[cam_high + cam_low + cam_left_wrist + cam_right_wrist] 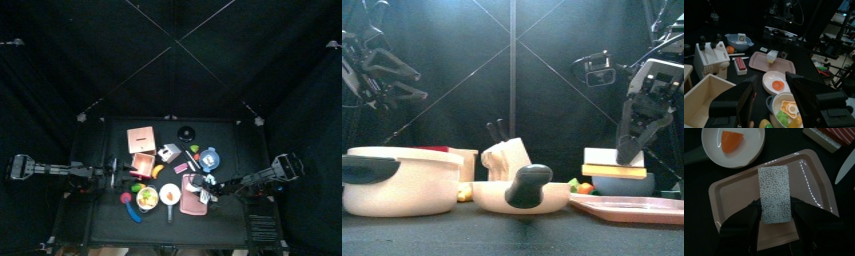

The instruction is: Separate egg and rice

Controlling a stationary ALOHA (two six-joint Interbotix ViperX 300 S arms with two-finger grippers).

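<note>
A white speckled rice block (774, 193) lies lengthwise between my right gripper's (775, 214) black jaws, which close against its sides over a pink tray (734, 198). In the front view the right gripper (628, 155) hangs above the tray (629, 208) with a pale piece at its tip. In the left wrist view a pale yellowish block (771, 56) shows at the tray (759, 64); I cannot tell whether it is the egg. My left gripper (777, 107) is open and empty above a bowl of toy food (787, 112).
A white plate with an orange piece (731, 139) lies next to the tray. A white pot (396, 180) and a white bowl (523, 192) stand at the front. A blue bowl (737, 40), a knife block (714, 57) and a striped box (832, 135) are nearby.
</note>
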